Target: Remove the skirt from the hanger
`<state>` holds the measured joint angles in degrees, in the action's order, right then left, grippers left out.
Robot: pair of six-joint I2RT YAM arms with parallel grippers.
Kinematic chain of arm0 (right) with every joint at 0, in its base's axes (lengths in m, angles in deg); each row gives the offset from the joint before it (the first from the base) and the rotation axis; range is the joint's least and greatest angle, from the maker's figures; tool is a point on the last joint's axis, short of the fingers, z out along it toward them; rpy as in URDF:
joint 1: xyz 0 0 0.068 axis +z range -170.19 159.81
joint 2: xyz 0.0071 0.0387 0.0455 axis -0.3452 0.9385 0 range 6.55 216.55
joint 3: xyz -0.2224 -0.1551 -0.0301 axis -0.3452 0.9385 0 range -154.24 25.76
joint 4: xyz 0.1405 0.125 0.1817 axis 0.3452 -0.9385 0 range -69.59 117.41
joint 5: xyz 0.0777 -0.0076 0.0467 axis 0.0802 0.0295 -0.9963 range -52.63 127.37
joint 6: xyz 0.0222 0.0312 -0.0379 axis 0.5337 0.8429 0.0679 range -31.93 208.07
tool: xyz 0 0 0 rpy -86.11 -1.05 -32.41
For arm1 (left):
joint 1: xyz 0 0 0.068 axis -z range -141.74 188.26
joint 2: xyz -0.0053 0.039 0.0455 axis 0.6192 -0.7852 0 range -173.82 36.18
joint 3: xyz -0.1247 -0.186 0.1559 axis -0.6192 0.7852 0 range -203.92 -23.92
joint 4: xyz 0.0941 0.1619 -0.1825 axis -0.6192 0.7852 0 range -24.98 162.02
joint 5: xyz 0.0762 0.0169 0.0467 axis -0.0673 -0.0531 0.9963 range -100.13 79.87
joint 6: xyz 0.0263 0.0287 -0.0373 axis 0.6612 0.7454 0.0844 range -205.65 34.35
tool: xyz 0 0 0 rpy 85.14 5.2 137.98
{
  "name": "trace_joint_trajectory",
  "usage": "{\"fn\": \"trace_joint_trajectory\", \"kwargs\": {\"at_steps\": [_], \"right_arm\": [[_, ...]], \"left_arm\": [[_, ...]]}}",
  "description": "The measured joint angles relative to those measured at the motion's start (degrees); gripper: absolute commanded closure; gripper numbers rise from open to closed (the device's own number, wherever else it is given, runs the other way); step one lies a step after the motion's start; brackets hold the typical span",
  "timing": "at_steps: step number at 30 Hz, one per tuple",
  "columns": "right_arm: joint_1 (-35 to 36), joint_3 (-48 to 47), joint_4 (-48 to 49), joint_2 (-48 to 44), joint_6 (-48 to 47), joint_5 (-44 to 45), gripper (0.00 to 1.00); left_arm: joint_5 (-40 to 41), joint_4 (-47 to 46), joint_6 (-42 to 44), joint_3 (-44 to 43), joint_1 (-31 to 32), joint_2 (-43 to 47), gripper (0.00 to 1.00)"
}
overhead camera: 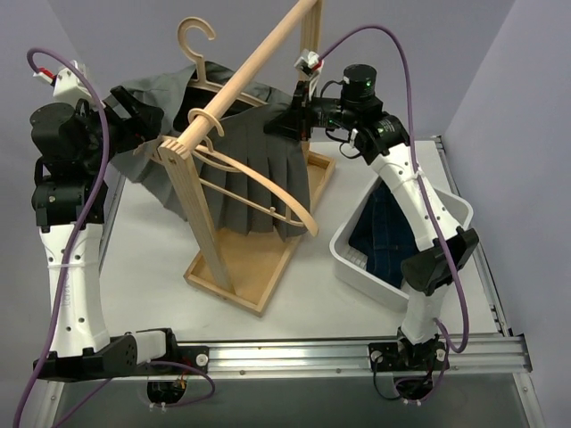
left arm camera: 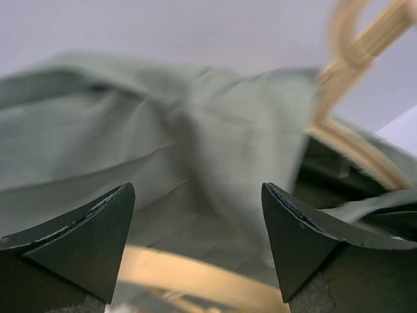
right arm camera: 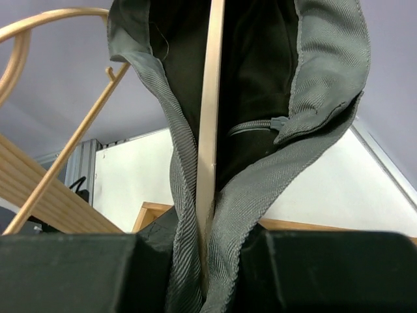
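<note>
A grey pleated skirt point(overhead camera: 250, 183) is on a wooden hanger point(overhead camera: 268, 192), off the rack's slanted rod point(overhead camera: 259, 58). Part of its fabric is drawn out to the left point(overhead camera: 143, 165). My left gripper point(overhead camera: 147, 120) is open at that left fabric. In the left wrist view the gripper point(left arm camera: 198, 195) has grey cloth point(left arm camera: 163, 143) just beyond its jaws and a hanger bar point(left arm camera: 195, 277) below them. My right gripper point(overhead camera: 290, 120) is shut on the skirt's waistband point(right arm camera: 260, 189), with a thin wooden hanger bar point(right arm camera: 212, 117) between the folds in front of the jaws point(right arm camera: 205, 261).
The wooden rack stands on a tray-like base point(overhead camera: 259, 259) in mid-table, with an upright post point(overhead camera: 201, 214). The skirt's own hanger's hook point(overhead camera: 196, 40) sticks up at the back. A white bin point(overhead camera: 446, 209) at the right holds dark blue denim point(overhead camera: 384, 232).
</note>
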<state>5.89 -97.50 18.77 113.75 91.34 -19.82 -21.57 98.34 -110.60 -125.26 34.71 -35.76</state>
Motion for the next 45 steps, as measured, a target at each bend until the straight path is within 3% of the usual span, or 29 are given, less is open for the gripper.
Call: {"fn": "trace_joint_trajectory", "kwargs": {"at_steps": [6, 15, 36, 45], "right_arm": [[2.97, 11.50, 2.08, -1.60, 0.98, 4.61, 1.00], [9.77, 28.96, 6.78, -4.90, 4.50, 12.50, 1.00], [10.67, 24.57, 6.71, -8.02, 4.79, 6.54, 1.00], [10.75, 24.59, 6.69, -8.04, 4.46, 3.63, 1.00]], "left_arm": [[-5.14, 0.59, 0.09, -7.85, 0.00, -1.99, 0.14], [-7.13, 1.73, 0.17, -7.06, -0.79, -2.49, 0.12], [-18.29, 2.91, 2.84, -3.80, -4.92, -5.84, 0.12], [-19.98, 1.42, 1.86, -3.43, -5.20, -6.99, 0.19]]}}
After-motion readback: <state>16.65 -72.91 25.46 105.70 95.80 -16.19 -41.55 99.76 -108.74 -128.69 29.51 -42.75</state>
